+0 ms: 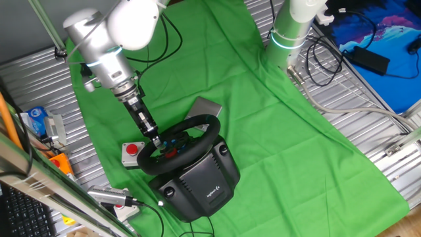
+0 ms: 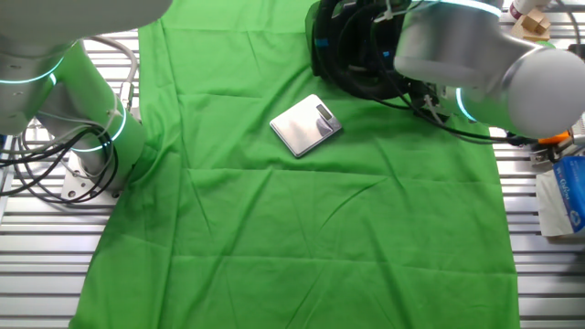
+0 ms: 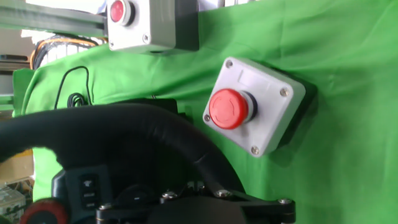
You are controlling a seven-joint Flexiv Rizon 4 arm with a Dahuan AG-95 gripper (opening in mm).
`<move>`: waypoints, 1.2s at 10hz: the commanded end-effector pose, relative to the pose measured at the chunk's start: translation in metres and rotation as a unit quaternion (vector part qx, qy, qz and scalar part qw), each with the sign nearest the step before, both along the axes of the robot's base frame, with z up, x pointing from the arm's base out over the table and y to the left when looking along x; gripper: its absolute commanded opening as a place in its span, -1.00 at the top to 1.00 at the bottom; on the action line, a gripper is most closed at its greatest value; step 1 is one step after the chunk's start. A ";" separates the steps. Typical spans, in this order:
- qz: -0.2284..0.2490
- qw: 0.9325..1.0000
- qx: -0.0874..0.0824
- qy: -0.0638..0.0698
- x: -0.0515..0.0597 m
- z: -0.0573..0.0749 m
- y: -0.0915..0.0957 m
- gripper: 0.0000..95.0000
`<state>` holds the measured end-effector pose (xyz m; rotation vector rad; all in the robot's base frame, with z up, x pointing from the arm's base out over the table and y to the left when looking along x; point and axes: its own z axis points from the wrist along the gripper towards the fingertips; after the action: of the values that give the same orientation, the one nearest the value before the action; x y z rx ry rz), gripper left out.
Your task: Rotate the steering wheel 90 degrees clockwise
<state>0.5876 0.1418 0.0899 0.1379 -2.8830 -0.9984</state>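
The steering wheel [image 1: 209, 137] is a black round rim with red and blue buttons on its hub, on a bulky black base [image 1: 200, 184], near the front of the green cloth. My gripper [image 1: 156, 141] reaches down onto the left part of the rim. In the hand view the rim [image 3: 124, 124] curves across and runs down to my gripper [image 3: 193, 188], which is shut but not holding it. In the other fixed view the wheel's right side is hidden behind my arm.
A small grey box with a red round button [image 1: 133, 153] lies just left of the wheel, close in the hand view [image 3: 255, 106]. A second button box [image 3: 143, 22] lies beyond. A flat silver device [image 2: 306, 125] lies behind the wheel. Another arm's base [image 1: 289, 33] stands at the back.
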 end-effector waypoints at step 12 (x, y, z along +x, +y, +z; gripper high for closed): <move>-0.020 1.000 -0.007 0.011 -0.035 0.009 -0.009 1.00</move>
<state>0.5511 0.1332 0.0994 0.0645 -2.8870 -0.9781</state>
